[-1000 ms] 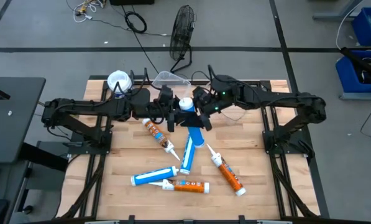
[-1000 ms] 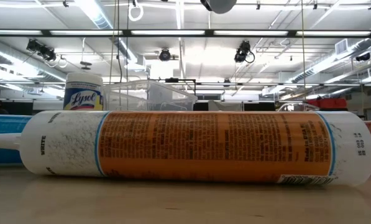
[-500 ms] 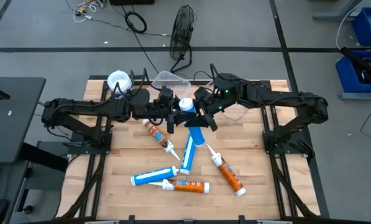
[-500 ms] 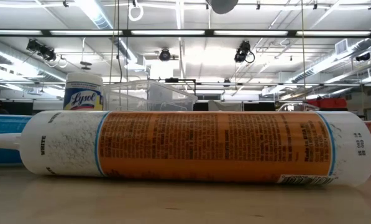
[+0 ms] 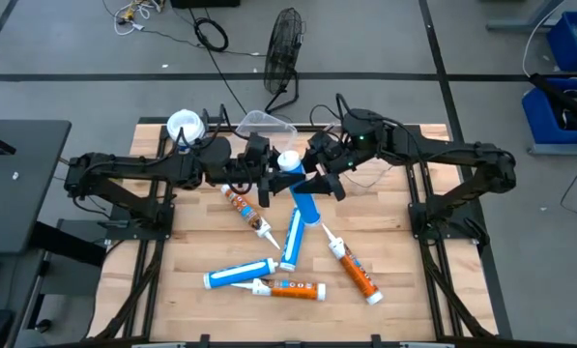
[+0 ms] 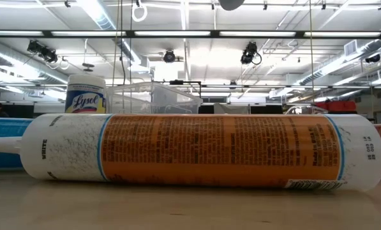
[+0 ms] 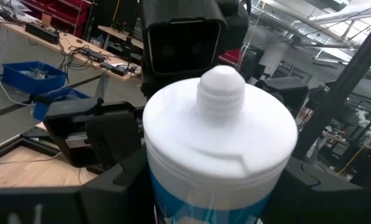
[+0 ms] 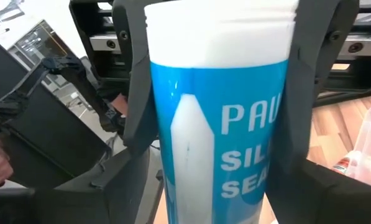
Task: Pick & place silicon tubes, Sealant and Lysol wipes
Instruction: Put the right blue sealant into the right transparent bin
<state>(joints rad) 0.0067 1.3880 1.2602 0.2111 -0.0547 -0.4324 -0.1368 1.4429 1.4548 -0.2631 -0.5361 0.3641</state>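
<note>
A blue silicone tube (image 5: 304,201) with a white capped end (image 5: 289,161) stands tilted above the middle of the table, capped end up. My left gripper (image 5: 274,180) is shut on it from the left and my right gripper (image 5: 314,180) is open around it from the right. The capped end fills the left wrist view (image 7: 219,127). The blue printed body fills the right wrist view (image 8: 225,124). The Lysol wipes canister (image 5: 185,126) stands upright on its base at the far left and also shows in the low view (image 6: 86,94). My left gripper pinches the tube's sides just below the white capped end (image 7: 163,186), one finger (image 7: 117,186) on each side. It comes level from the table's left, across the tube. My right gripper has the blue body (image 8: 173,130) between its two open fingers (image 8: 138,81). It comes from the table's right, across the tube. The tube stands tilted with its capped end up; whether its lower end touches the table I cannot tell.
Several tubes lie on the table: an orange one (image 5: 246,210), two blue ones (image 5: 291,239) (image 5: 240,275), and two more orange ones (image 5: 293,288) (image 5: 354,271). One orange tube fills the low view (image 6: 203,150). A clear plastic container (image 5: 265,122) sits at the far edge.
My right arm's wrist has shifted a little toward the table's far right, still open around the tube. The tube's capped end has stayed about where it was.
</note>
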